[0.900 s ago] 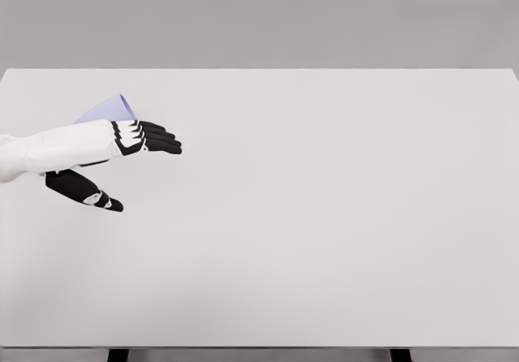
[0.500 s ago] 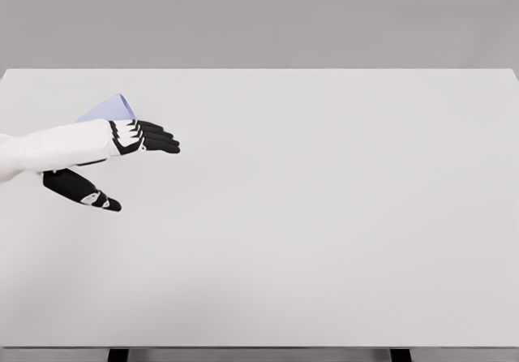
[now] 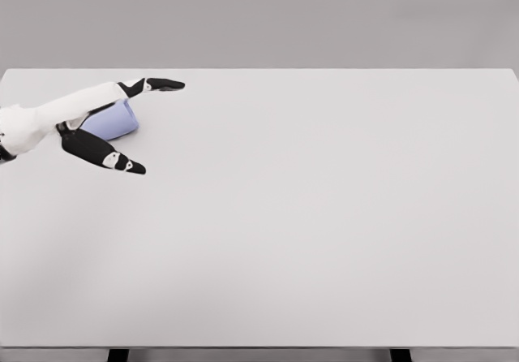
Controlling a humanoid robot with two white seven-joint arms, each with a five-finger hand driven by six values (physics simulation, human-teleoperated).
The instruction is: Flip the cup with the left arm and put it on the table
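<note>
Cup [image 3: 111, 123] sits in the gap between my left hand's [image 3: 109, 127] extended fingers [image 3: 154, 84] above it and thumb [image 3: 113, 161] below; fingers are straight and spread, and I can't tell if they're touching it, so not a firm grip. It's pale blue, at the far-left part of the white table [image 3: 324, 216]. Plain grey wall [image 3: 284, 17] behind.

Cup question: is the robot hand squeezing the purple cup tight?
No. The left robot hand is spread open, its fingers stretched past the cup and its thumb in front of it.
</note>
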